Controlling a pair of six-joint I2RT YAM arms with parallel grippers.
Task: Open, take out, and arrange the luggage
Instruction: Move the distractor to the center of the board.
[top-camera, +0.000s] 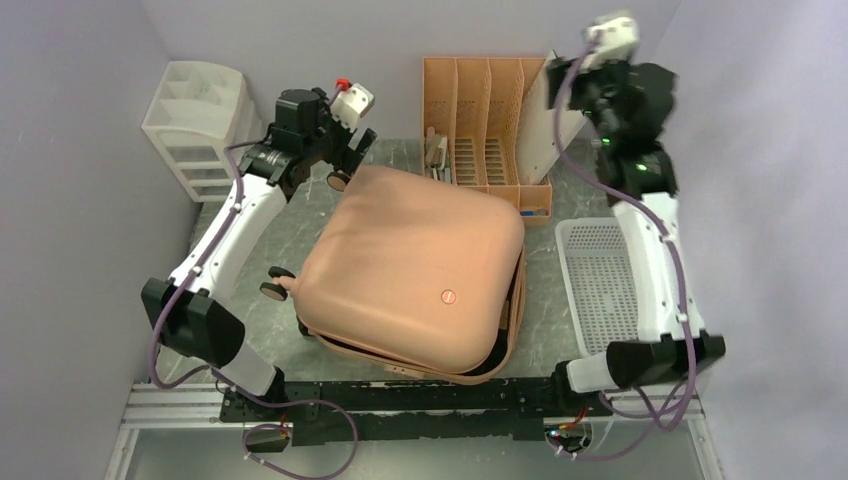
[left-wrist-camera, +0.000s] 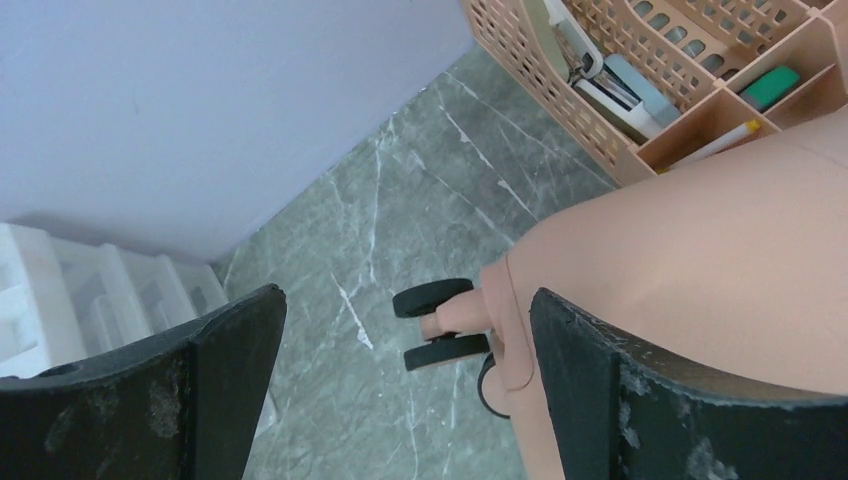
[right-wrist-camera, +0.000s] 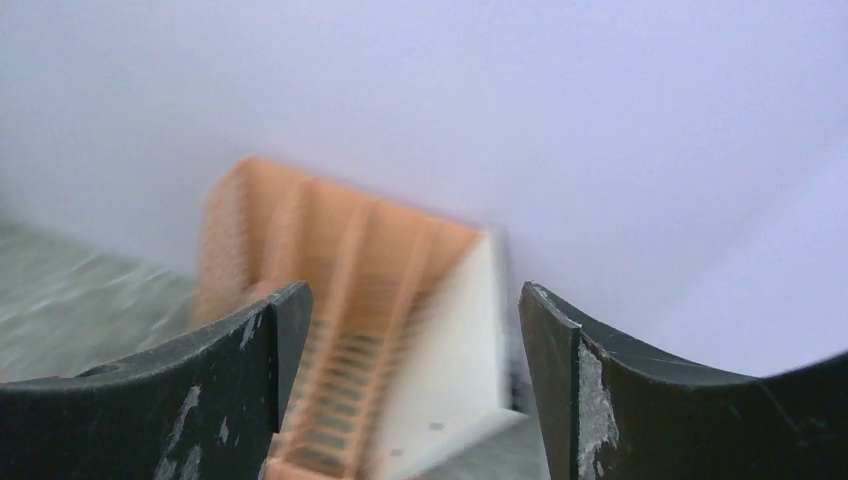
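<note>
Salmon-pink luggage (top-camera: 410, 260) with black wheels (left-wrist-camera: 432, 298), grey white-veined table (left-wrist-camera: 400, 200), orange-tan slotted rack (top-camera: 470, 90), white perforated tray (top-camera: 600, 290), white drawers (top-camera: 195, 120)

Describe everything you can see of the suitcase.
The suitcase is a large salmon-pink hard shell with rounded corners, a small round red logo on top and black wheels at its left end. It lies flat on the grey marbled table, turned askew and slightly ajar, with a dark gap showing along its right edge.

I have the suitcase (top-camera: 410, 265) on the desk (left-wrist-camera: 400, 200) just right of my left jaws; the file rack (top-camera: 485, 120) stands ahead of my right jaws.
</note>
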